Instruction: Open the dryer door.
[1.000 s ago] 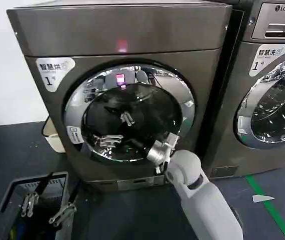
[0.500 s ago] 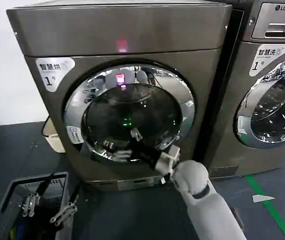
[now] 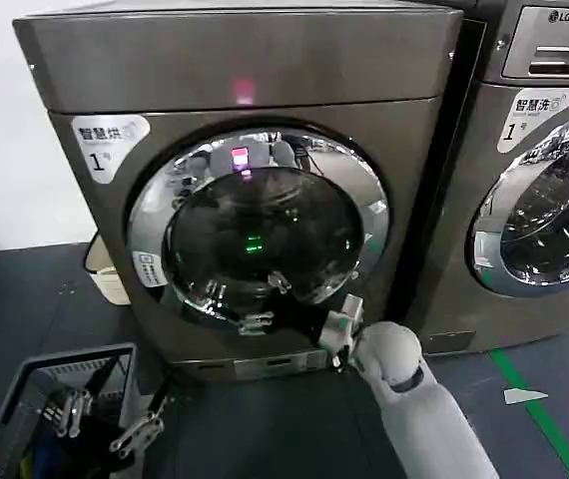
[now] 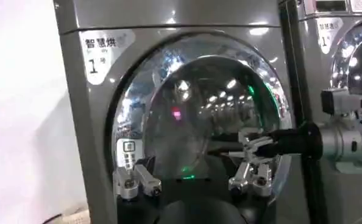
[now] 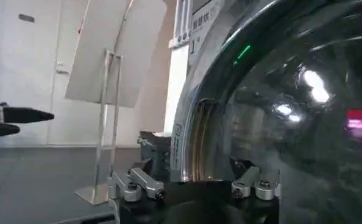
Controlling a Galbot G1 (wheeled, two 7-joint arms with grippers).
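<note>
Landmark: the dryer door (image 3: 260, 225), a round door with a wide chrome rim and dark glass, set in the front of the dark bronze-grey machine (image 3: 255, 60).

Door state: shut; its rim lies flush against the machine's front all the way round, with no gap showing at either side.

Right hand (image 3: 339, 329): at the lower right of the dryer door, just beside or touching the chrome rim; which of the two cannot be told. Its white forearm rises to it from below the door. In the right wrist view the two fingers (image 5: 135, 184) stand apart with nothing between them, so the hand is released, close against the glass.

Left hand (image 3: 105, 424): well below the dryer door and off to its left side, low over a grey basket (image 3: 25, 384) on the floor, fingers spread and grasping nothing; it looks parked.

Neighbour: a lighter LG machine (image 3: 544, 150) stands to the right of the dryer door and is not the target.

Step in hand, as a judgement: the reach to the door's edge; the pull has not begun.

Next move calls for: hooking a finger behind the rim on the latch side, then drawing outward along the door's swing, with the forearm kept out of its path.
</note>
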